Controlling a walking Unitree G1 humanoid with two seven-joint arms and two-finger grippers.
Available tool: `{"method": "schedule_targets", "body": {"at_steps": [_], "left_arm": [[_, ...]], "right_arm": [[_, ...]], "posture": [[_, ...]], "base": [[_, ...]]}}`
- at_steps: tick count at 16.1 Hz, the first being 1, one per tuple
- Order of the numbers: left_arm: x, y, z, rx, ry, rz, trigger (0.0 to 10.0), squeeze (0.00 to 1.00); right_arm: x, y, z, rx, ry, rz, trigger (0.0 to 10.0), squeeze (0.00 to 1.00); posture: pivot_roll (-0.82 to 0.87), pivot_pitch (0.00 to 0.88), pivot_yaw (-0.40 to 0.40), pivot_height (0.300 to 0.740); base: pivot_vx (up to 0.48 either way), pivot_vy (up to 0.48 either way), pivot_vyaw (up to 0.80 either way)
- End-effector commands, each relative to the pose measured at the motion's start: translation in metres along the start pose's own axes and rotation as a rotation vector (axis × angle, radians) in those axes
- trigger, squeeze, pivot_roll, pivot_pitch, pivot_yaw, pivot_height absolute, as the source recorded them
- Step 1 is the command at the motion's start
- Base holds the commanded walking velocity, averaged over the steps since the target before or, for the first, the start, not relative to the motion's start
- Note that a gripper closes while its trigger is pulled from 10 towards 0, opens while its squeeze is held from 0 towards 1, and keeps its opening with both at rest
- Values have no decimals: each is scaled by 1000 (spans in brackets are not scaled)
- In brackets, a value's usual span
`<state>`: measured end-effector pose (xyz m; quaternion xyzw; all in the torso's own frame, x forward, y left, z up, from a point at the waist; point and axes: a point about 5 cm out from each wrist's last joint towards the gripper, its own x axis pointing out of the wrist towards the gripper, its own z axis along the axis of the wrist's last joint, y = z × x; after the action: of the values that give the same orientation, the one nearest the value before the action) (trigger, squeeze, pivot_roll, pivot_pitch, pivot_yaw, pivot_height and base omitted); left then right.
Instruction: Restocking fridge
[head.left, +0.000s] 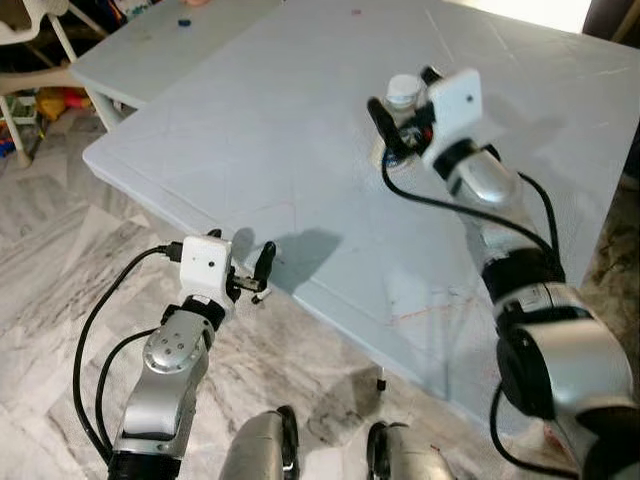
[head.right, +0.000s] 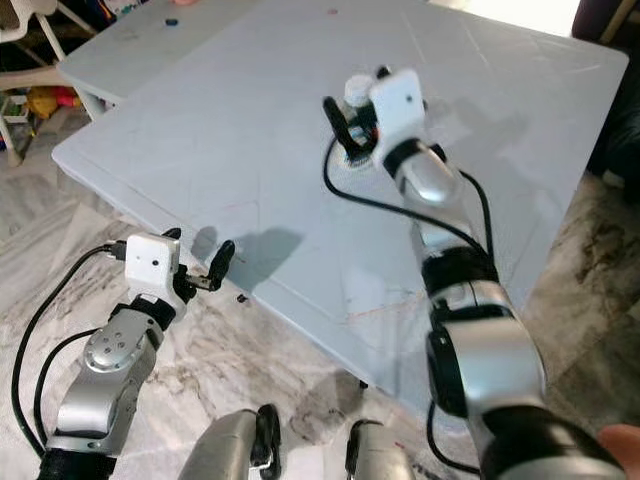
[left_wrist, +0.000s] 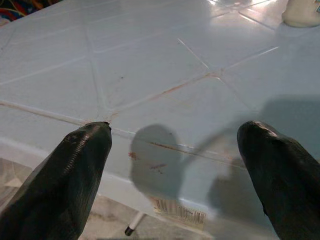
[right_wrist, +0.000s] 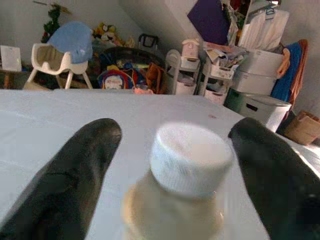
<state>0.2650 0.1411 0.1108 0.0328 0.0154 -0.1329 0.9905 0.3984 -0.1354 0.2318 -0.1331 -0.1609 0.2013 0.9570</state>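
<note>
Bottle (right_wrist: 180, 190) stands mid-table (head.left: 280, 130), bracketed by the spread right gripper (head.left: 405, 115) for grasping; left gripper (left_wrist: 175, 175) idles, spread, at the near edge.

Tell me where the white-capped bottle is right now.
The bottle stands on the pale blue table, to the robot's right, between the open fingers of the right gripper.
</note>
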Motion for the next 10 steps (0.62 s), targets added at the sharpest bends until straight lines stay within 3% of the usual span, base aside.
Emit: {"method": "schedule_targets", "body": {"at_steps": [1, 4, 10], "left_arm": [[-3, 6, 1, 10, 6, 16, 10000, 0], [-7, 7, 0, 14, 17, 18, 10000, 0], [-4, 4, 0, 13, 26, 0, 10000, 0]], "right_arm": [[4, 3, 3, -7, -10, 7, 0, 0], [14, 0, 9, 23, 9, -54, 0, 0], [15, -4, 1, 76, 83, -108, 0, 0]], "posture": [[170, 200, 104, 740], [179, 197, 104, 740], [172, 193, 106, 740]], "base": [[0, 0, 0], [0, 0, 0], [0, 0, 0]]}}
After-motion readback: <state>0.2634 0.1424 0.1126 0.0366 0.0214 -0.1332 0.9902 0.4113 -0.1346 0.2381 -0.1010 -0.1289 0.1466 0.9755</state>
